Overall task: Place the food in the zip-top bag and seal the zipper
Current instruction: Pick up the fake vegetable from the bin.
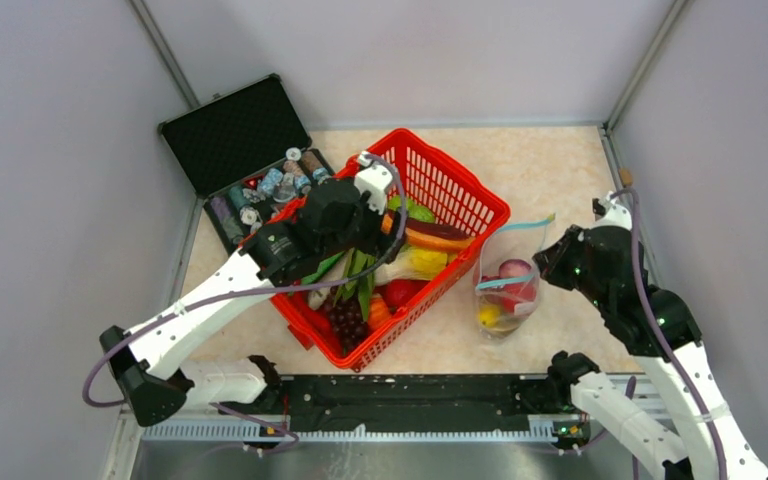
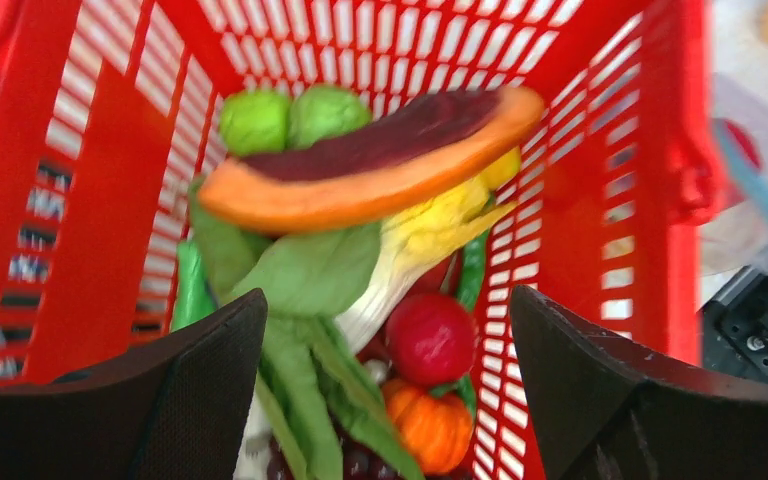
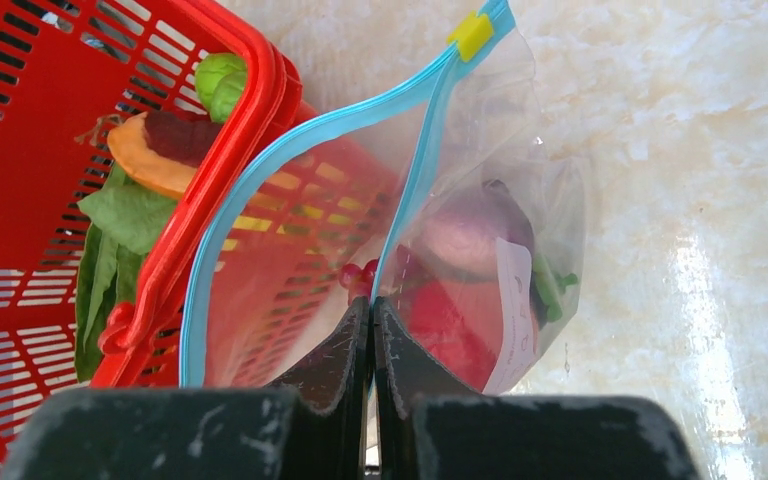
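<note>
Right gripper (image 3: 372, 345) pinches the zipper (image 3: 260, 172) at lower centre; the zip-top bag (image 3: 550, 190) gapes just beside the basket (image 3: 260, 60) rim. Left gripper (image 2: 388, 390), spread, hangs over the food (image 2: 360, 170).

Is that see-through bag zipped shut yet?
No: in the right wrist view the two sides of the zipper on the zip-top bag gape wide apart, with the yellow slider at the far end.
</note>
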You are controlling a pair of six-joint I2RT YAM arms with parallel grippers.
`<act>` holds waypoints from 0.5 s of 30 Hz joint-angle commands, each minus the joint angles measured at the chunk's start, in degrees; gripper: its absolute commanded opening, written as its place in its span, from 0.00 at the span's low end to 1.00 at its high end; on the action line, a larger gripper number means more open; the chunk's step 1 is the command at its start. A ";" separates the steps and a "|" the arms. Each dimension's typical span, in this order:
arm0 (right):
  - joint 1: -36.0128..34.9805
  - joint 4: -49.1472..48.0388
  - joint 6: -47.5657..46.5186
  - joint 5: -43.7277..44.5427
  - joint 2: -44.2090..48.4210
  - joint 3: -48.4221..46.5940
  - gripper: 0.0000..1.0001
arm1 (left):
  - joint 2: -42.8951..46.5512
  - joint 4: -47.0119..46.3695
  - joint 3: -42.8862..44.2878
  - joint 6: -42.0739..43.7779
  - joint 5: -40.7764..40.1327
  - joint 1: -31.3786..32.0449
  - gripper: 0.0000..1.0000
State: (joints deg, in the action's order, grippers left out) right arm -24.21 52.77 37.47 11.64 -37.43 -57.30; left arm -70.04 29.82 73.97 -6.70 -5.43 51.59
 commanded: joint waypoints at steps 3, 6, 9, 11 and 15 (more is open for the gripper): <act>0.12 -2.01 -1.23 -1.79 1.40 1.30 0.00 | 4.04 6.89 -6.00 -9.34 1.38 -3.86 0.93; 0.10 -2.98 -0.77 -2.84 1.06 2.13 0.00 | 4.57 6.73 -9.85 -13.17 2.92 -3.96 0.94; 0.12 -4.03 -0.43 -4.04 1.04 2.45 0.00 | 4.71 7.71 -13.14 -19.11 4.37 -3.95 0.92; 0.12 -4.55 -0.30 -4.46 1.09 2.37 0.00 | 5.59 7.65 -15.91 -24.11 5.93 -3.96 0.91; 0.05 -4.68 -0.22 -4.16 1.38 2.36 0.00 | 7.70 1.02 -23.54 -29.93 8.98 -3.92 0.92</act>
State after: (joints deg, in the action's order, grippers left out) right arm -24.21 50.59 37.21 8.25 -36.42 -54.98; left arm -65.36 36.18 55.20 -27.57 -0.14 47.66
